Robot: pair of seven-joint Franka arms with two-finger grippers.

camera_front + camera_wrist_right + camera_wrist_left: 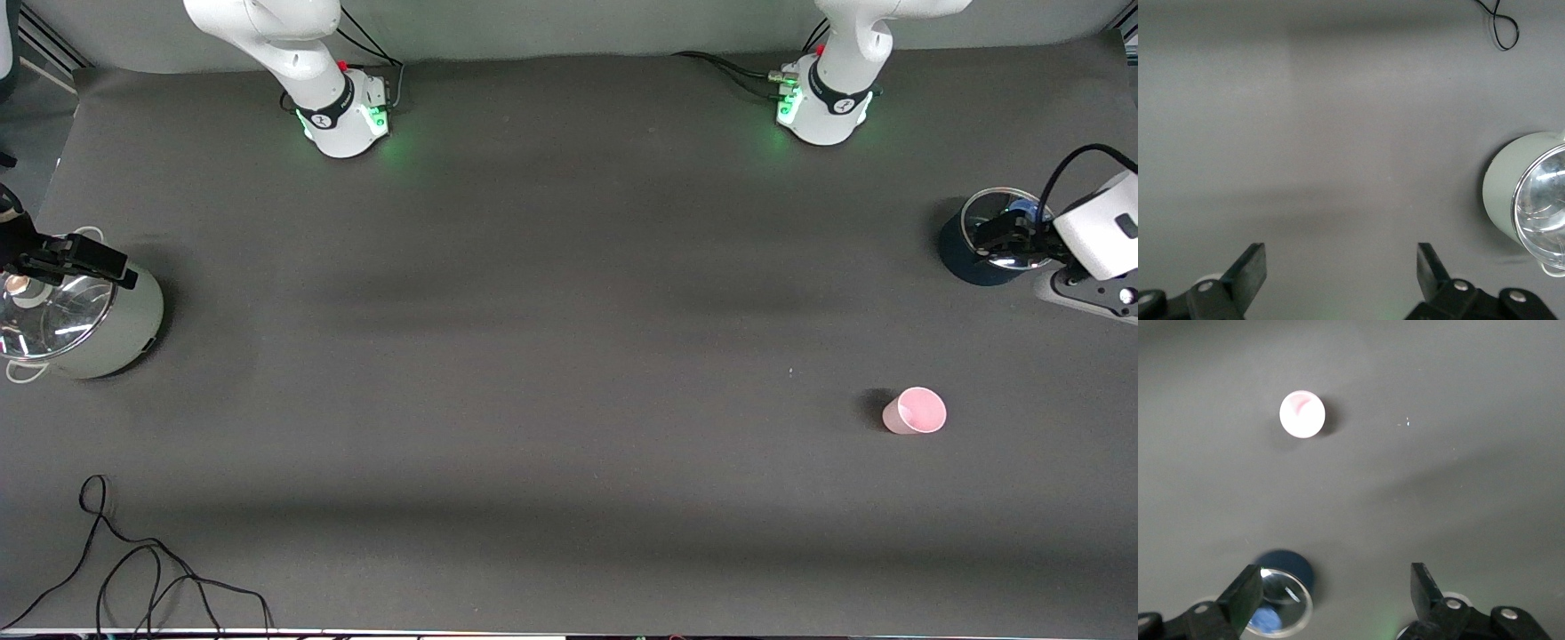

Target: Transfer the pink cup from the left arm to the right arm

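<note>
Toward the left arm's end of the tabletop [569, 293], the small pale pink plastic cup [915, 412] stands upright and unheld; the spread left tool [1013, 238], over the dark lidded pot [973, 258], should descend squarely astride it, while the spread right tool [67, 258] waits over the grey pot [116, 338].

Pale pink cup [915, 412] on dark grey counter [551, 356]; sage-green pot [98, 333], navy pot [969, 253], black cable [133, 569].

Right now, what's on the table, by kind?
Cups: 1, pink cup, upright
Pots: 2, pale green pot with glass lid, dark blue pot with glass lid
Cables: 1, black cable
Total: 4
</note>
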